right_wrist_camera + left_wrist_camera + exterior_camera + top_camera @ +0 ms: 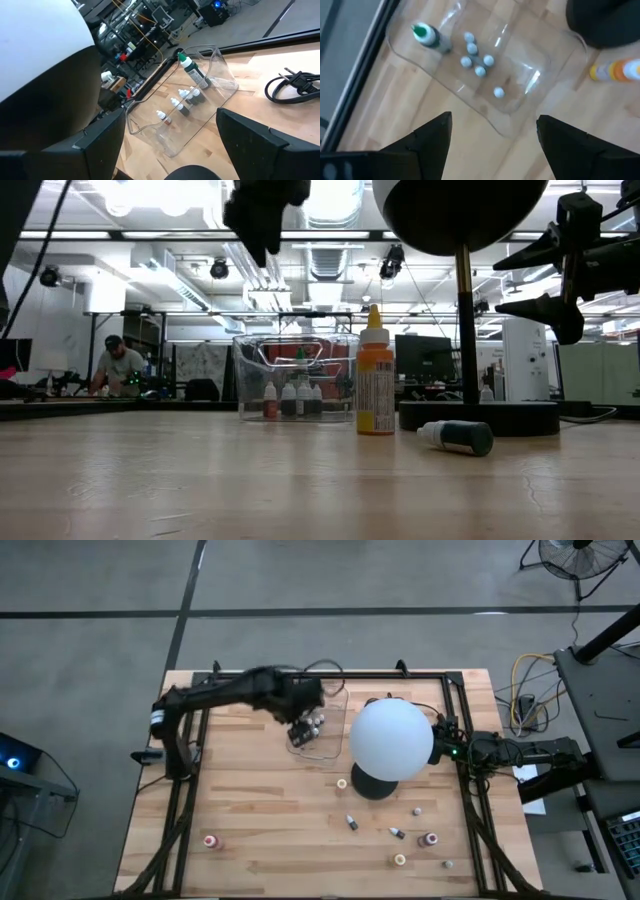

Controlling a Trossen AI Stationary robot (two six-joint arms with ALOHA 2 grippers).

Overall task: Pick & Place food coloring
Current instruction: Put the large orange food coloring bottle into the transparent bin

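A clear plastic tray [330, 747] stands on the table's far half, left of the white globe [392, 738]. Several small white-capped food coloring bottles [472, 55] stand upright in it, and a taller green-capped one [425, 34] is with them. More food coloring bottles lie scattered on the table's near right part [397, 832], and one [211, 840] sits near left. My left gripper [492, 145] hovers open above the tray's near side [303, 728], with nothing between its fingers. My right gripper [170, 145] waits open at the table's right edge, just right of the globe.
The globe on its black base [375, 785] stands right beside the tray. An orange bottle [375, 375] stands upright next to the base, and a dark bottle [455, 437] lies on its side in front of it. A black frame rail [300, 675] runs along the table's far edge.
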